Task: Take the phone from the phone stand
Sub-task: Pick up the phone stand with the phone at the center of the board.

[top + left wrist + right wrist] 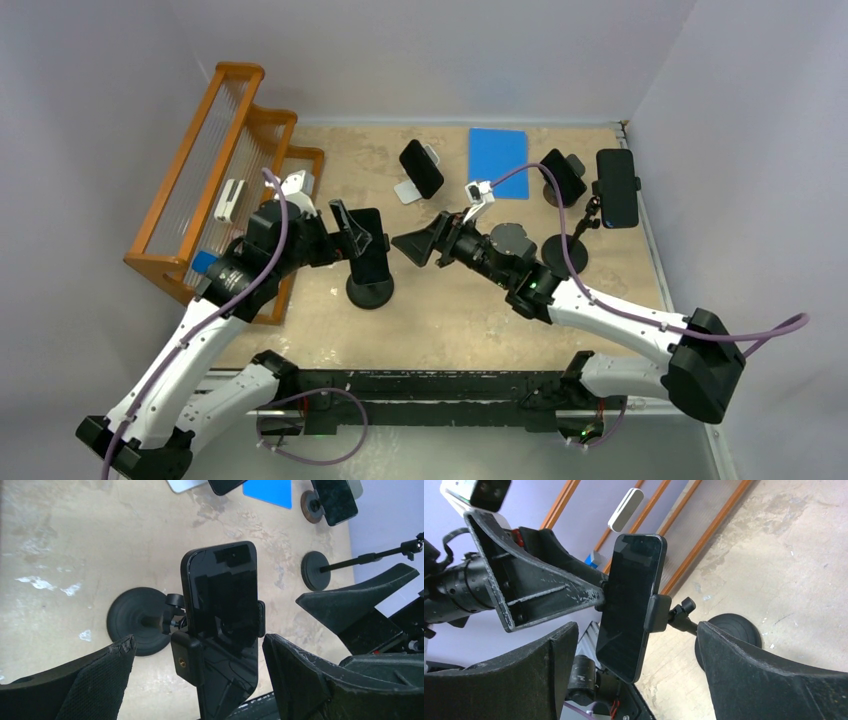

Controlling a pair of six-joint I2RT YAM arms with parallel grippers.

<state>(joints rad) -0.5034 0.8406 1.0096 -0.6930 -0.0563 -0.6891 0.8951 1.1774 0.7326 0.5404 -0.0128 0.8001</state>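
Note:
A black phone (369, 247) stands upright in the clamp (187, 656) of a phone stand with a round black base (370, 292). My left gripper (355, 233) is open and straddles the phone's lower end; in the left wrist view (199, 647) one finger (300, 670) lies close to the phone's (222, 605) edge, the other (95, 680) well apart. My right gripper (412, 248) is open and empty just right of the phone. In the right wrist view (631, 637) the phone (631, 595) sits between its spread fingers, untouched.
A wooden rack (200, 190) stands at the left. A blue pad (497, 155) lies at the back. Other phones on stands are at the back (421, 168), (563, 177), and one on a tall stand (617, 187) with its base (565, 253) at the right.

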